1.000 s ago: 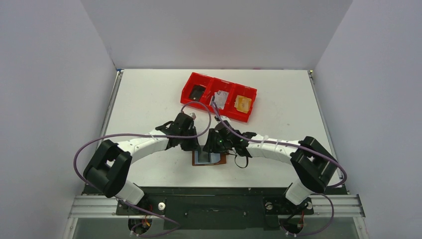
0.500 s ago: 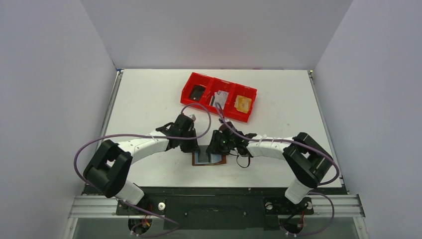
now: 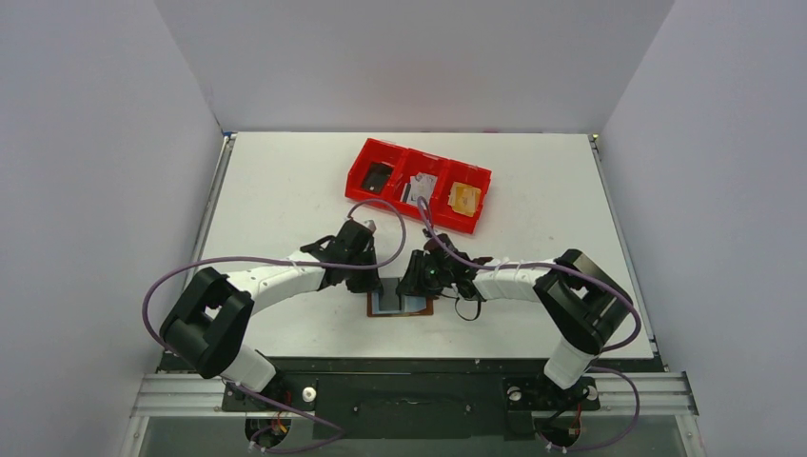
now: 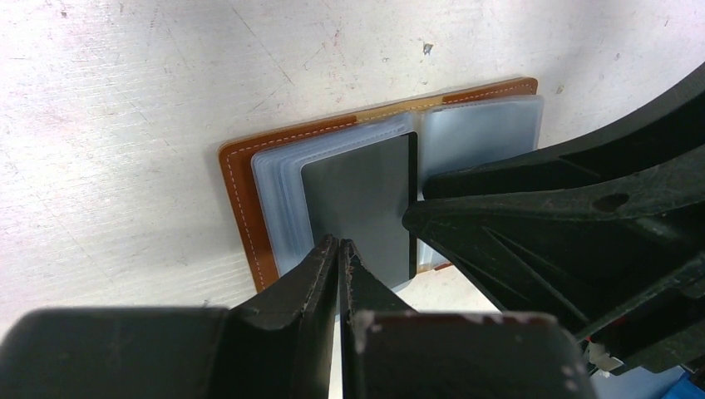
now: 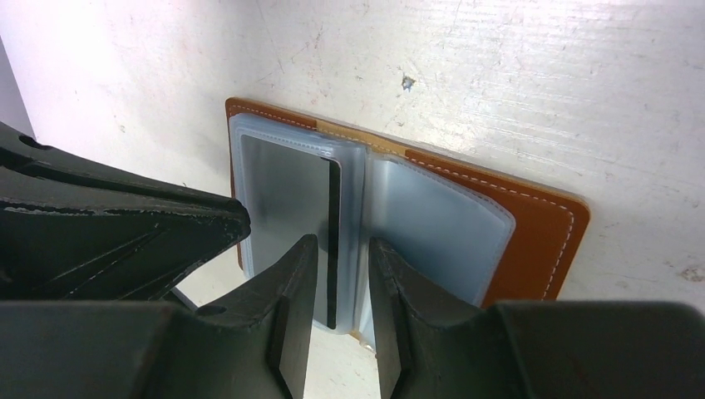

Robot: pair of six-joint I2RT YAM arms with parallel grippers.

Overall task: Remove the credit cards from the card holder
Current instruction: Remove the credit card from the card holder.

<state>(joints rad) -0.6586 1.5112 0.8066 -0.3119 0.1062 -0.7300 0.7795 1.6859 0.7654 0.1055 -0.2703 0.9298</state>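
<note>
The brown leather card holder (image 3: pixel 401 307) lies open on the table between both grippers, its clear plastic sleeves (image 4: pixel 474 137) fanned out. A dark credit card (image 4: pixel 362 199) sits inside one sleeve. My left gripper (image 4: pixel 339 243) is shut, tips together at the near edge of that sleeve, and I see nothing between them. My right gripper (image 5: pixel 342 245) is open, its fingers (image 5: pixel 295 262) on either side of the card's dark edge (image 5: pixel 333 249) and the sleeve fold, with gaps on both sides. One right finger (image 4: pixel 499 216) points at the middle of the card's dark edge.
A red three-compartment tray (image 3: pixel 430 157) stands farther back, holding a dark item, a grey item and a tan-orange item. Purple cables loop over both arms. The card holder (image 5: pixel 532 224) lies near the table's front edge.
The right arm has lowered toward the card holder and its jaws have narrowed a little. The left gripper has shut the last bit and barely shifted.
</note>
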